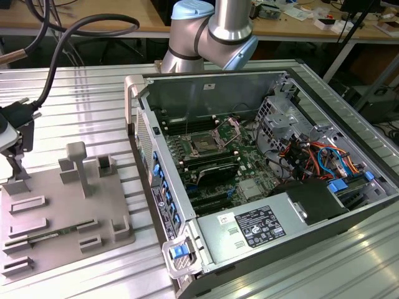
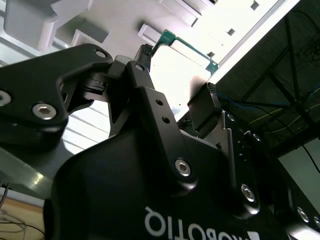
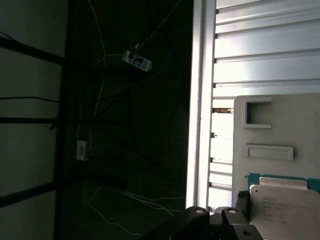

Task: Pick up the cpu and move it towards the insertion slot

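Exterior view: fingers at the tray's corner on the exterior view's left. The insertion slot is well apart from them, inside the open case.

Second wrist view: fingers narrowly set, clenched on the cpu by opposite edges.

First wrist view: cpu lies level, tray beyond it.

I judge a straight lift best, chip kept flat and clear of the case wall.

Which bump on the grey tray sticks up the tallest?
The T-shaped post near the tray's far edge. It towers over the other blocks, which all sit lower.
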